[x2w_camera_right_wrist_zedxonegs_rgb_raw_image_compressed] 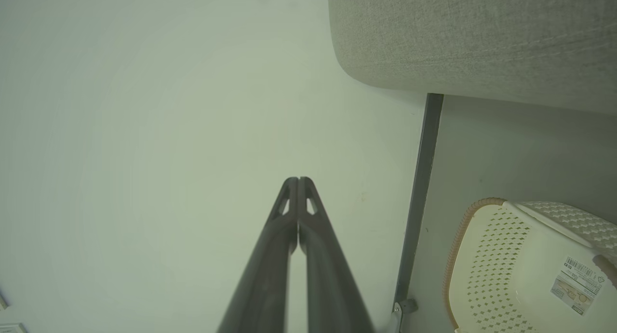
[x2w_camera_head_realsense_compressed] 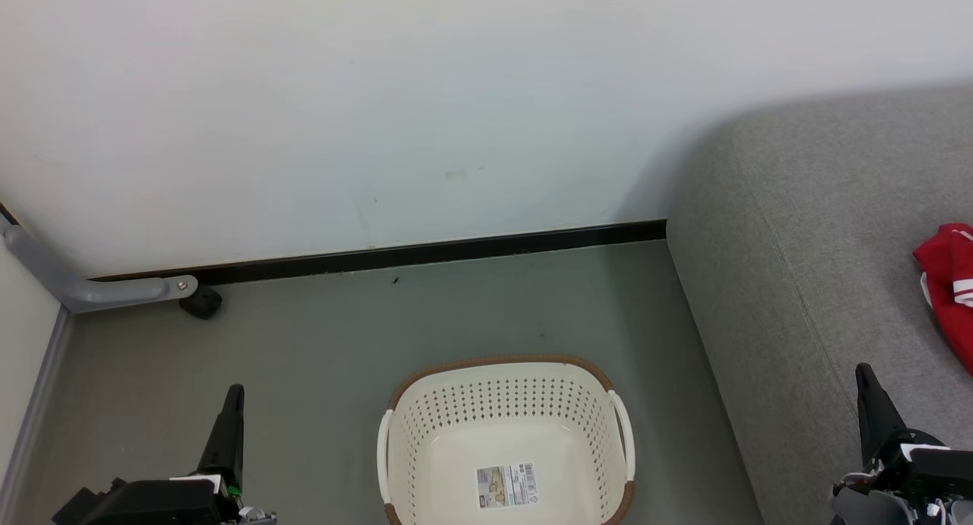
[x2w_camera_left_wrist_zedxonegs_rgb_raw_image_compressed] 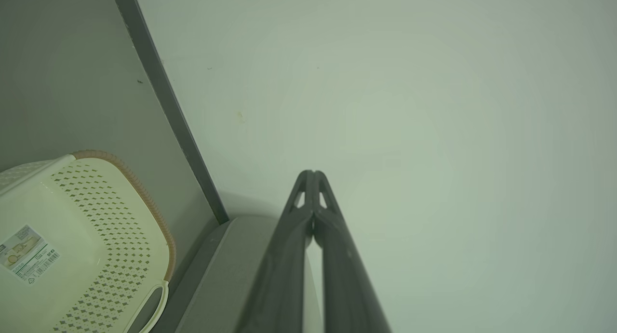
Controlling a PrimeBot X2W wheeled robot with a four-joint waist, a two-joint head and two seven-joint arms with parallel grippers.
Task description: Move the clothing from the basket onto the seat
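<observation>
The cream perforated basket (x2w_camera_head_realsense_compressed: pixel 508 441) stands on the floor at the bottom centre, with nothing in it but the paper label (x2w_camera_head_realsense_compressed: pixel 508 485) on its bottom. It also appears as the basket (x2w_camera_left_wrist_zedxonegs_rgb_raw_image_compressed: pixel 82 246) at the left wrist view's lower left and the basket (x2w_camera_right_wrist_zedxonegs_rgb_raw_image_compressed: pixel 525 270) at the right wrist view's lower right. The red clothing (x2w_camera_head_realsense_compressed: pixel 950 289) lies on the grey seat (x2w_camera_head_realsense_compressed: pixel 821 282) at the right edge, partly cut off. My left gripper (x2w_camera_head_realsense_compressed: pixel 234 392) is shut at lower left, left of the basket. My right gripper (x2w_camera_head_realsense_compressed: pixel 864 373) is shut at lower right, over the seat's front. Both hold nothing.
A pale wall with a black skirting strip (x2w_camera_head_realsense_compressed: pixel 426 253) runs behind the basket. A grey metal leg with a dark caster (x2w_camera_head_realsense_compressed: pixel 201 302) sits at the far left. Grey floor (x2w_camera_head_realsense_compressed: pixel 319 358) lies between the wall, the basket and the seat.
</observation>
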